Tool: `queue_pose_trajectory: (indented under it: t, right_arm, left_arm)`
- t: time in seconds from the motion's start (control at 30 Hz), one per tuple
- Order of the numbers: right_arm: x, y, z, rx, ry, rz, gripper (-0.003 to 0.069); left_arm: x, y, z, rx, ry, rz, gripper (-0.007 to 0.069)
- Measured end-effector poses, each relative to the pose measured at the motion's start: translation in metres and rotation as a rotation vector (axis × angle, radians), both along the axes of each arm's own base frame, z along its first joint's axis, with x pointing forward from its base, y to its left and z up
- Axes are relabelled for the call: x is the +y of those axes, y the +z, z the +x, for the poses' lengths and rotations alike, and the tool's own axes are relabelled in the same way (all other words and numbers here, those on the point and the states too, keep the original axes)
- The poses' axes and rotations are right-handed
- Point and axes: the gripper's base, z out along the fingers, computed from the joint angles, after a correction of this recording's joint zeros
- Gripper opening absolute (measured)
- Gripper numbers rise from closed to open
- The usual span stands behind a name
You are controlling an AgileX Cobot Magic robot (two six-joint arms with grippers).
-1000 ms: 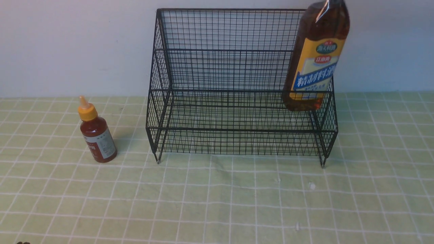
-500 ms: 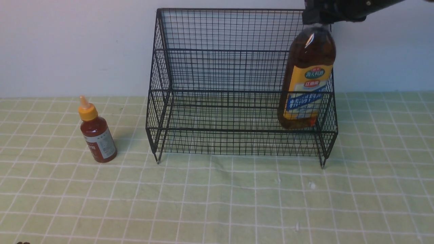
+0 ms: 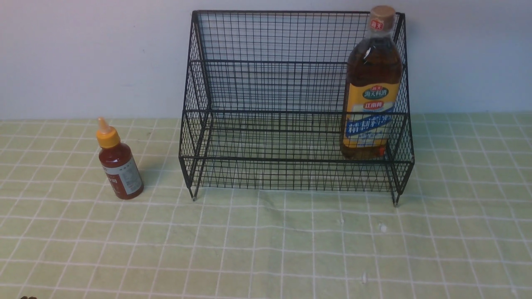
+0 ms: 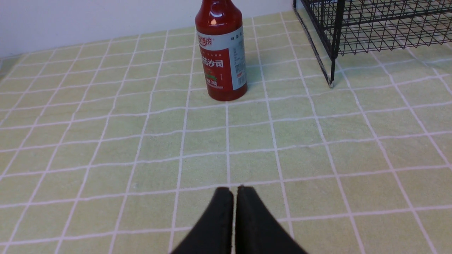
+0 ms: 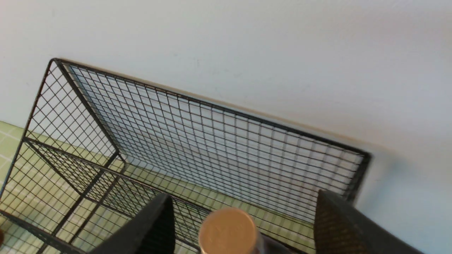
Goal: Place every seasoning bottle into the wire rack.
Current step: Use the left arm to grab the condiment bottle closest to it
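Step in hand: the tall brown bottle (image 3: 370, 104) stands upright in the wire rack (image 3: 270, 83), on the single tier at the rack's right end. To my eye the first placing is all but done, and the second bottle is next.
The right claw (image 5: 243, 197): straight above the rack's right end, jaws spread wide either side of the tan cap (image 5: 227, 229) and touching nothing, so released.
The left claw (image 4: 235, 190): clenched, fingers pressed together and empty, low over the tabletop (image 3: 266, 249), off the rack's left side and further forward than its front.
The small red bottle (image 3: 119, 170): upright on the tabletop, left of the rack, apart from it, not yet in.
Next move, as I judge it: the right claw rises straight off the cap without nudging it. The left claw opens, reaches the small red bottle, grips its body, lifts it over the rack's front rail and sets it on the tier.
Count: two bottles, one inside the rack and one outside; one rack with one tier; two claws.
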Motion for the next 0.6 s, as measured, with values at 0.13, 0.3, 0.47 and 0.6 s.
queue_pose_trajectory:
  t: [0.13,0.3,0.47,0.6]
  right_arm:
    - [-0.017,0.030,-0.046,0.003,-0.039,-0.072,0.0419]
    - [-0.041,0.069,-0.126,0.026,-0.124,-0.070,0.0181]
    - [-0.056,0.087,-0.209,-0.071,-0.112,0.024,0.0001]
    - [-0.065,0.067,-0.258,-0.092,-0.092,0.061,-0.0012]
  left_arm:
    - [0.000,0.000,0.000,0.000,0.000,0.000,-0.0006]
    - [0.000,0.000,0.000,0.000,0.000,0.000,-0.0006]
    - [0.000,0.000,0.000,0.000,0.000,0.000,-0.0006]
    - [0.000,0.000,0.000,0.000,0.000,0.000,-0.0006]
